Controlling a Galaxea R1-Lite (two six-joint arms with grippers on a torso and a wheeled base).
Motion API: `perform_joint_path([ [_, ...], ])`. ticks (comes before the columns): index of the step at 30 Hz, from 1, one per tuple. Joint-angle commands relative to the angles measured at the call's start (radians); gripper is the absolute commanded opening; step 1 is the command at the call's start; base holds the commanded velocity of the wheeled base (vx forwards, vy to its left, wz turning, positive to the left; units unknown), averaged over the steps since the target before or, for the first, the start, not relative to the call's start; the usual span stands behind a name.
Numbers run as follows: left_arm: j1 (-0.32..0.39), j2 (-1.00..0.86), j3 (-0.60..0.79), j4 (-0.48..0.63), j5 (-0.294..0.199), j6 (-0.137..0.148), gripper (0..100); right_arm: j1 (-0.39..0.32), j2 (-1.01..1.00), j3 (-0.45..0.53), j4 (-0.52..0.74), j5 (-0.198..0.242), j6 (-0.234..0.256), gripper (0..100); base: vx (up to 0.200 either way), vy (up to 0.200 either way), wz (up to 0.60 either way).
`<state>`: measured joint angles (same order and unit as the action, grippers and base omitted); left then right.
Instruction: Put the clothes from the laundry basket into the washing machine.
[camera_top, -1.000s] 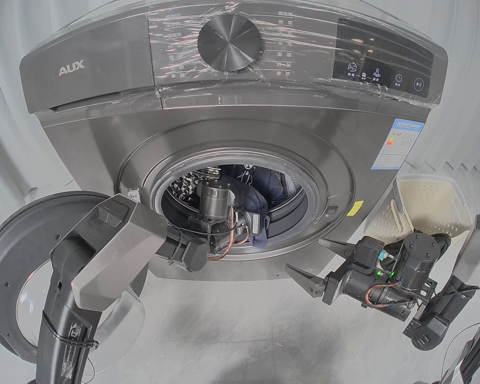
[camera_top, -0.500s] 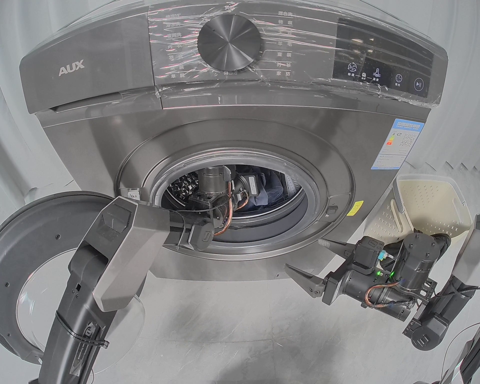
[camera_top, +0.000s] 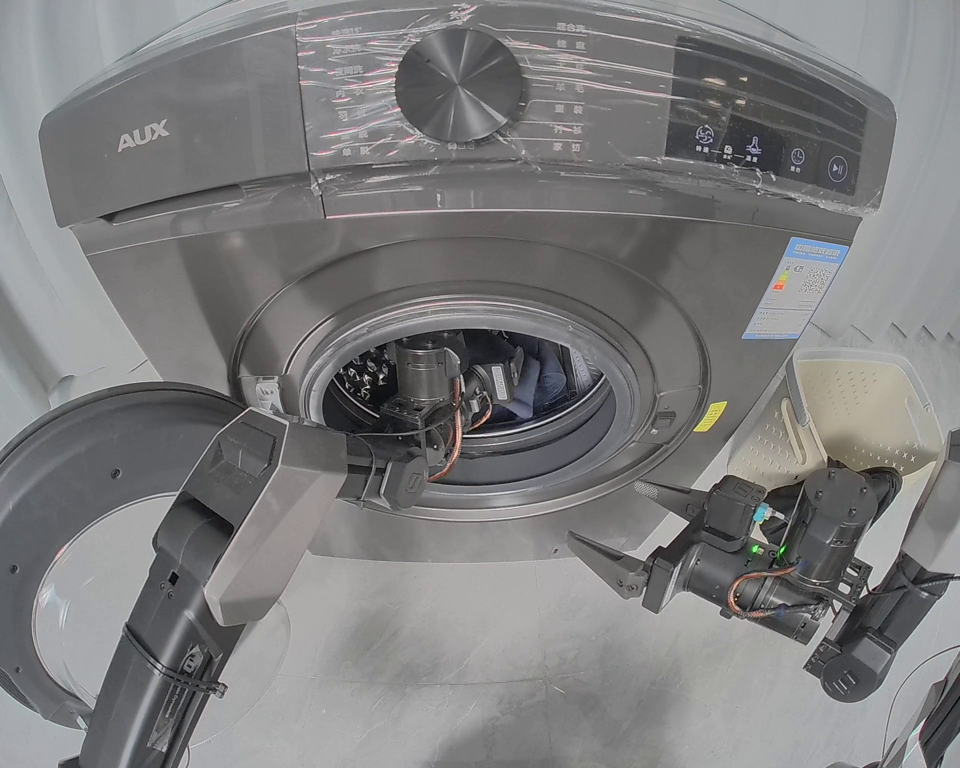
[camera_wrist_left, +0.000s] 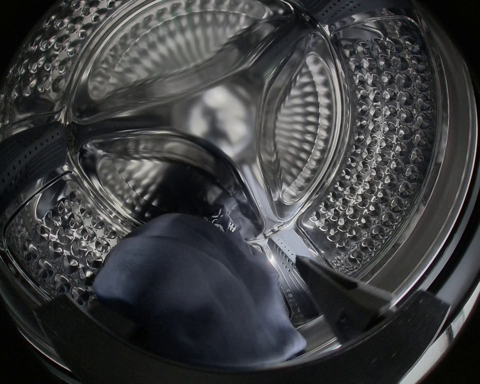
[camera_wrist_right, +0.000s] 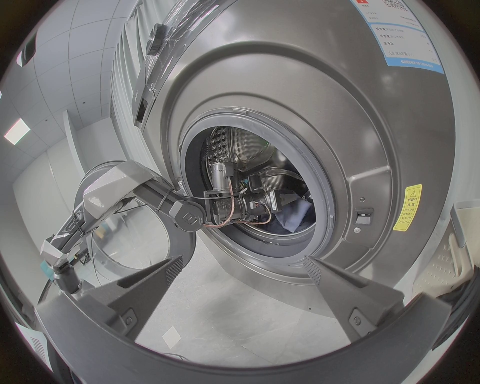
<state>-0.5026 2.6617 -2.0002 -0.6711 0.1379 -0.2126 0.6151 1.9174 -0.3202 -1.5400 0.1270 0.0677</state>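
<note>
**Left gripper open inside drum, garment in machine; right gripper open and empty outside**

The left gripper (camera_wrist_left: 240, 265) is inside the drum (camera_wrist_left: 380, 125) with its jaws apart. One finger (camera_wrist_left: 340, 300) shows plainly, off to the side. The other is hidden behind the dark blue garment (camera_wrist_left: 195, 295). The garment lies bunched low at the front of the drum, in the space between the jaws. Cannot tell whether it touches the hidden finger, but nothing is pinched. In the head view the left arm (camera_top: 250, 500) passes through the round opening of the washing machine (camera_top: 480, 250), and the dark blue garment (camera_top: 540, 375) shows just beyond the wrist. The right wrist view has the same cloth (camera_wrist_right: 295, 215) low in the opening, next to the left arm's wrist.

The right gripper (camera_top: 603, 513) is outside the machine, below and to the right of the opening. It is above the floor (camera_top: 450, 650) with its jaws wide apart and holds nothing. Its own camera looks past the spread gripper (camera_wrist_right: 240, 259) toward the machine front.

The door (camera_top: 60, 500) is swung fully open on the machine's left side. The cream laundry basket (camera_top: 870, 410) stands just beside the machine's right side, behind the right arm.
</note>
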Motion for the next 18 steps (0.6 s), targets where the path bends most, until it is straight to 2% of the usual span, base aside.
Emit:
perform_joint_path([
  [1, -0.005, 0.007, 0.000, 0.002, 0.002, -0.002, 100, 0.000, 0.002, 0.001, 0.000, -0.001, 0.000, 100, 0.000, 0.000, 0.00],
  [5, -0.005, 0.000, 0.006, 0.021, 0.002, -0.002, 100, 0.000, 0.002, 0.001, 0.000, 0.000, 0.000, 100, 0.000, 0.000, 0.00],
  [12, -0.010, -0.052, 0.110, 0.004, 0.002, 0.004, 100, 0.000, 0.002, 0.001, 0.000, 0.000, 0.000, 100, 0.000, 0.000, 0.00],
  [16, -0.039, -0.200, 0.347, -0.031, 0.002, 0.019, 100, -0.002, 0.002, 0.001, 0.000, 0.000, 0.000, 100, 0.000, 0.000, 0.00],
  [18, -0.054, -0.259, 0.455, -0.068, -0.001, 0.053, 100, -0.002, 0.002, 0.006, 0.000, 0.000, 0.000, 100, 0.000, 0.000, 0.00],
])
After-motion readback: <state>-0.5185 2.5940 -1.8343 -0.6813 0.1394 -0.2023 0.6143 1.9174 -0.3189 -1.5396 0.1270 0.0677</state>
